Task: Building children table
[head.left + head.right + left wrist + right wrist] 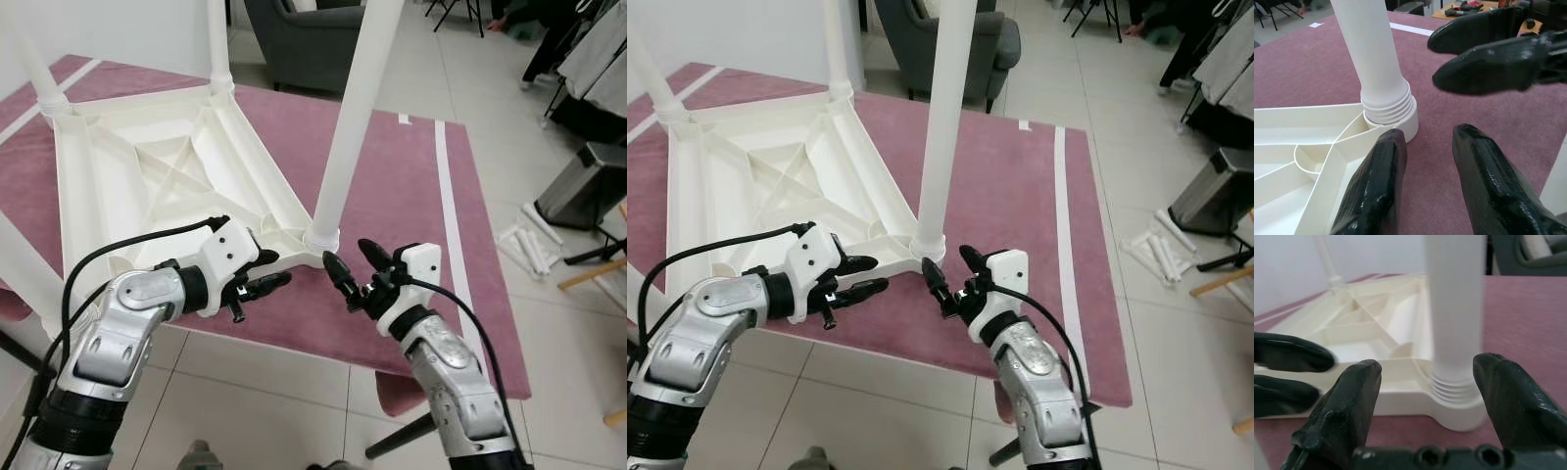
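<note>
A white children's table (147, 186) lies upside down on a mauve-covered surface (402, 196). Its legs point up. The near leg (351, 108) stands in the threaded corner socket (321, 238). My left gripper (279, 272) is open just left of that socket, at the frame's edge, holding nothing. My right gripper (345, 252) is open just right of the socket, its fingers just short of the leg's base. In the left wrist view the leg (1374, 58) rises beyond my fingers (1376, 186). The right wrist view has the leg (1454, 303) beyond my fingers (1347, 401).
The mauve surface's front edge (323, 352) runs just under both grippers, with tiled floor below. A grey armchair (304, 39) stands behind. Loose white tubes (529, 245) lie on the floor at the right, near a grey bin (588, 186).
</note>
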